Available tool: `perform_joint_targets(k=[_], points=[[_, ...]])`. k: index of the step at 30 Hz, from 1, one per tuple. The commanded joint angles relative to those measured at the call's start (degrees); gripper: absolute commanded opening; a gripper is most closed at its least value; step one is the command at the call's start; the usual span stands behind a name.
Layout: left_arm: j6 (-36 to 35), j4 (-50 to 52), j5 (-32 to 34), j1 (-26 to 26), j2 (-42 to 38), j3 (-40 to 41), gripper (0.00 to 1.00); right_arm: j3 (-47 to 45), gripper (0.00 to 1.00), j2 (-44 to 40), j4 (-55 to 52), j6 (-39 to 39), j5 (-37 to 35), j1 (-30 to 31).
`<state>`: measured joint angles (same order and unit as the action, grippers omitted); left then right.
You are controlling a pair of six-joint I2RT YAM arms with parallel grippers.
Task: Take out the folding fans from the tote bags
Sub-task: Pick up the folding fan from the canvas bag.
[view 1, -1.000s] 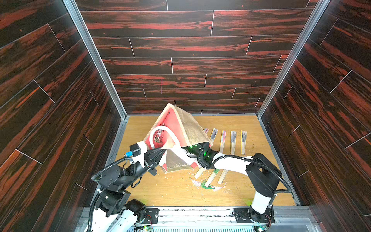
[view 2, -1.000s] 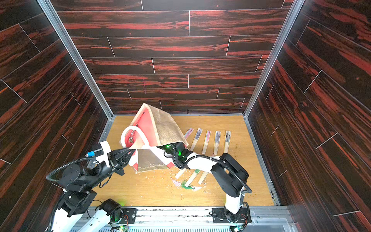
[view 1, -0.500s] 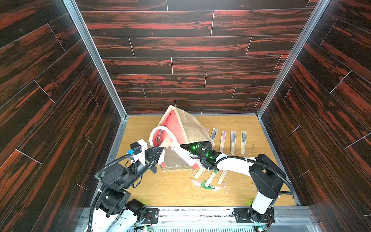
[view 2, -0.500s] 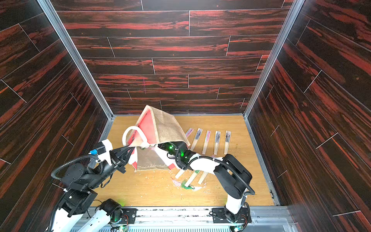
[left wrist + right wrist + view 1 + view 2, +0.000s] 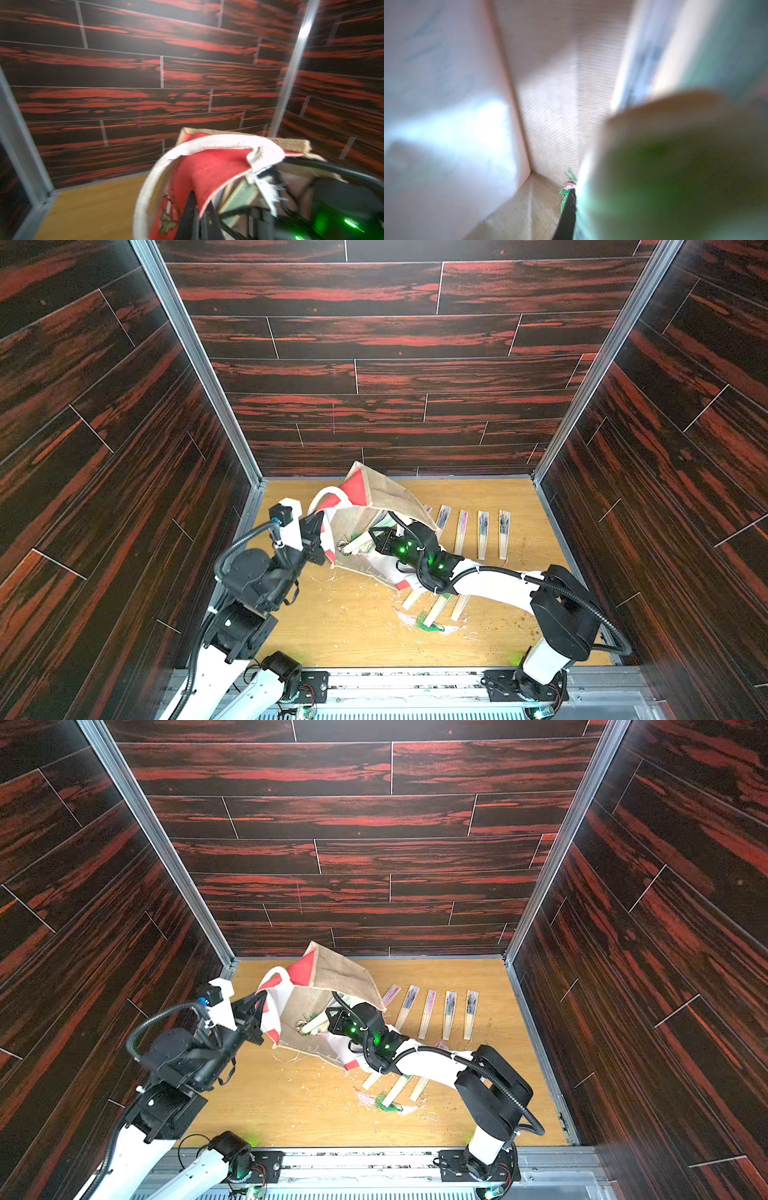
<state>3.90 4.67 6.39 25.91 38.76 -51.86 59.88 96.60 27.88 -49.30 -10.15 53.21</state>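
The tan burlap tote bag (image 5: 388, 495) (image 5: 340, 969) lies tipped over, mouth toward the front. My left gripper (image 5: 321, 531) (image 5: 258, 1007) (image 5: 200, 214) is shut on its red side panel (image 5: 209, 172), just below the white handle (image 5: 199, 143). My right gripper (image 5: 374, 540) (image 5: 329, 1020) (image 5: 577, 195) is inside the mouth, shut on a pale folding fan (image 5: 356, 545) (image 5: 312, 1026) (image 5: 654, 166) with a green tassel (image 5: 566, 188). Another green fan (image 5: 239, 197) shows inside the bag. Several fans (image 5: 482, 533) (image 5: 449, 1013) lie in a row to the right of the bag.
More fans (image 5: 436, 608) (image 5: 395, 1090) lie under my right forearm near a green tassel (image 5: 426, 622). Burlap crumbs litter the wooden floor (image 5: 353, 626). Dark panelled walls close in at the back and on both sides.
My right gripper has stayed inside the bag's mouth and closed on a fan. My left gripper has pulled the bag's red panel away from the front.
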Motion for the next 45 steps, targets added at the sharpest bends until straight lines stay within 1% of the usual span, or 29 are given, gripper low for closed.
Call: perform_joint_targets(k=[1,8,13,20,25,29,34,38,43,45], points=[[-1.46,-2.85,7.32,-0.30,0.92,-3.58,0.00,1.29,0.10,-3.80,-1.53,6.57,0.39,0.67],[-1.35,-1.50,7.70,-0.30,3.16,-4.74,0.00,1.46,0.08,-5.52,1.01,13.22,8.02,0.91],[-1.74,-0.96,7.88,-0.30,3.25,-4.90,0.00,3.58,0.06,-5.70,0.08,17.66,13.17,1.37],[-3.99,2.46,8.78,-0.32,3.42,-6.80,0.00,6.88,0.04,-6.81,-4.63,22.05,17.38,1.89],[-4.15,3.88,12.86,-0.28,3.04,-7.31,0.00,7.53,0.04,-8.76,-7.38,23.53,18.85,2.01],[-5.34,7.21,16.56,-0.28,3.59,-8.97,0.00,7.22,0.04,-11.68,-10.20,23.93,18.79,2.01],[-5.84,7.67,16.43,-0.28,1.93,-8.30,0.00,6.44,0.03,-16.86,-15.51,24.25,14.56,1.29],[-6.11,7.61,16.34,-0.42,0.45,-7.71,0.00,4.57,0.01,-21.19,-18.96,22.24,14.31,-2.01],[-6.31,9.34,16.87,-0.42,0.11,-7.36,0.00,0.84,0.00,-28.93,-20.41,17.07,17.44,-8.15],[-6.34,9.50,16.98,-0.41,0.08,-6.89,0.00,-0.94,0.00,-32.34,-20.88,15.81,17.62,-9.56]])
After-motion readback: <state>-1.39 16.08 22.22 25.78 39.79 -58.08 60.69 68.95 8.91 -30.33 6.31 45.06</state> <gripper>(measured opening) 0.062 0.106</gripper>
